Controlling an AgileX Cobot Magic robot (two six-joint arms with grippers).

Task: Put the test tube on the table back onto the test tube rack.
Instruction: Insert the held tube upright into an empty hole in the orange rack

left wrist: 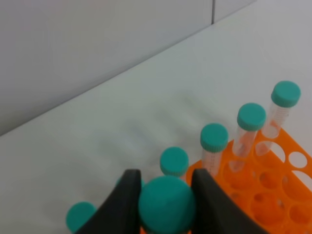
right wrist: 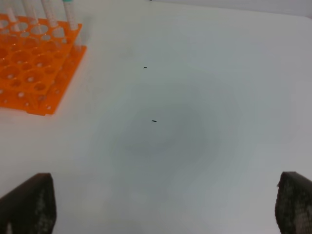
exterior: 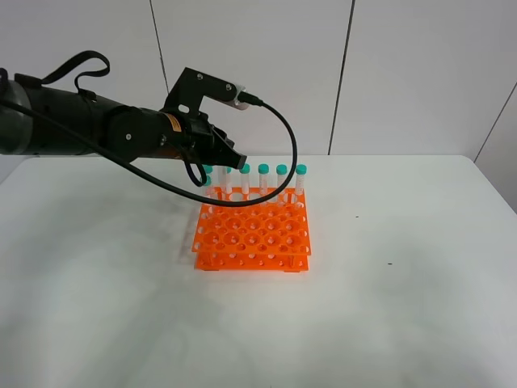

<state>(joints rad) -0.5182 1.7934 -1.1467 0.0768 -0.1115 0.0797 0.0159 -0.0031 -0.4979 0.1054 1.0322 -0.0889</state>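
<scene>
**Test tube clamped over the rack's back row, not yet seated**

Test tube, slim clear plastic with a teal screw cap, sits clamped by its cap between the two dark fingers of the left hand, low in the centre of the left wrist view. In the high view that hand hangs over the upper left corner of the bright orange plastic rack with round holes. It is close to the line of identical teal-capped tubes standing along the rack's far edge. Whether the pointed tip has entered a hole is hidden.

To seat it well, I judge the tube should be kept upright and lined up with a free hole in both tiers. It should then go straight down without knocking its neighbours, and be let go only once the rack carries it.

The left arm reaches in from the left edge of the high view, its wrist tipped down towards the rack. The right hand has its fingers wide apart and holds nothing. It faces bare white matte desk, well apart from the rack.
</scene>
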